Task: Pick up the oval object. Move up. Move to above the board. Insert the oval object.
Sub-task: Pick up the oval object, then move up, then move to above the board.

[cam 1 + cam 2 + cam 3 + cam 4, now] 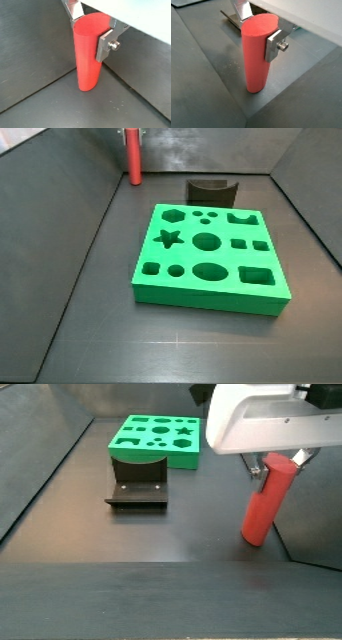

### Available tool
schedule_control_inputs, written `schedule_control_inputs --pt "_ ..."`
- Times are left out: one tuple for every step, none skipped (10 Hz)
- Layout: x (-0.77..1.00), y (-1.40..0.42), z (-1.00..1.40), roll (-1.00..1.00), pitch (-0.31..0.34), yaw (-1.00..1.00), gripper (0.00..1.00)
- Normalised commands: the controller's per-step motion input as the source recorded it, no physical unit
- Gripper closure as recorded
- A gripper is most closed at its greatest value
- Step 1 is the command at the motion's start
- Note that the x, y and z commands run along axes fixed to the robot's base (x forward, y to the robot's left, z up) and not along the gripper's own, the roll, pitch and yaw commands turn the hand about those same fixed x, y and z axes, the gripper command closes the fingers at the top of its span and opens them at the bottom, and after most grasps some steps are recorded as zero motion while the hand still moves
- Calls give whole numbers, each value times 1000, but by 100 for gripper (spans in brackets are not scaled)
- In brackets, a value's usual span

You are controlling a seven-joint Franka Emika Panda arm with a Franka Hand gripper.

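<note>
Dark grey floor, matte, w/ faint scuffs and pale specks. Dark walls slope up on both sides and at the back, approx. same grey as the floor. Seams show where the panels meet. Soft, even light, dull sheen on the back wall.

The red rod is held upright near its top by the gripper, at the floor's far corner. The green board lies flat mid-floor, holes empty.
</note>
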Motion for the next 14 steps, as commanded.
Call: schedule_control_inputs --pt "0 0 0 0 0 0 100" --pt "0 0 0 0 0 0 100" --pt "0 0 0 0 0 0 100" --pt "0 0 0 0 0 0 100" --pt "0 0 833 0 0 0 100" --pt "-34 45 818 10 14 -22 100" --pt "-47 37 693 8 29 -30 100" --pt "-32 25 557 10 35 -31 100" --pt "-22 23 351 7 49 -28 100" --pt "-12 23 192 5 59 -24 100" --pt "-481 -409 1000 -48 221 9 100" --pt "-489 -422 1000 -39 204 13 100" --pt "-422 -350 1000 18 85 26 100" --pt "-367 -285 1000 39 39 22 100"
